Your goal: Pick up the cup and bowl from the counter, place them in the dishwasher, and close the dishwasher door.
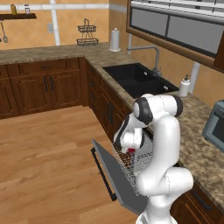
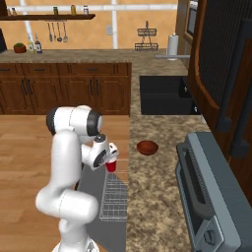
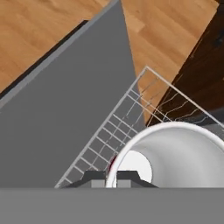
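cup (image 2: 111,166): red, held at its rim by the gripper (image 3: 111,176), hanging upright over the dishwasher rack (image 2: 114,197)
jaws: clenched on the cup's white rim, one finger inside, one outside
step: lowering cup into rack; judged first half of task
how: come straight down, keep cup upright, let go only once its base sits on the wires, clear of the rack edge
dishwasher door (image 1: 117,175): dropped open below the rack
bowl (image 2: 147,147): on the worktop (image 2: 162,197), well apart from the jaws, not yet taken
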Controlling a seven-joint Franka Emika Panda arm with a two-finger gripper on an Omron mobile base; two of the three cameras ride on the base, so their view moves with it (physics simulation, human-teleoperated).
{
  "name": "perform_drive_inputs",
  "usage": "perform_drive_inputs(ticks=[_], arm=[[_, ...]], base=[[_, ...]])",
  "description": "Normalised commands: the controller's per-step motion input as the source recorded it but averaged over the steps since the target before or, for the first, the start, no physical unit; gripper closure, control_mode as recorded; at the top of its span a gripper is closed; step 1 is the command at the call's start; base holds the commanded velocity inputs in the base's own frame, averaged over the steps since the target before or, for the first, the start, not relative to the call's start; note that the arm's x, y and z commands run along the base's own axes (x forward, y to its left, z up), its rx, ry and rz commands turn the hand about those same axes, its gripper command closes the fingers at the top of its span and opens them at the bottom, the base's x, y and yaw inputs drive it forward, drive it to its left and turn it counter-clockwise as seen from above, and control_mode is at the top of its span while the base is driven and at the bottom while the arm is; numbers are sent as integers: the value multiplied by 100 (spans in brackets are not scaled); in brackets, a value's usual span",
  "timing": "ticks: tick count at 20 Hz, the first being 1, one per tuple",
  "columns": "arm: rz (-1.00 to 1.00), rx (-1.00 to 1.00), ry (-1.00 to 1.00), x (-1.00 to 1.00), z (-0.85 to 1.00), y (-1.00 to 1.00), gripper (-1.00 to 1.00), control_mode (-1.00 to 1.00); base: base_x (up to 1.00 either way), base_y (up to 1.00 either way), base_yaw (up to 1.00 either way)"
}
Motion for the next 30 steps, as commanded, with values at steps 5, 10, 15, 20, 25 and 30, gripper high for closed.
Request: perform_drive_inputs(ticks=[5,10,15,20,25,30], arm=[[13,-1,2,30,-43,-19,100,-100],[0,-9,0,30,-56,0,100,-100],[0,-10,1,22,-58,1,100,-100],[0,-11,4,18,-54,16,100,-100],[0,-8,4,8,-47,15,100,-100],[0,-3,2,1,-47,3,100,-100]], base=[[0,0,0],[0,0,0],[0,0,0],[0,0,0],[0,0,0],[0,0,0]])
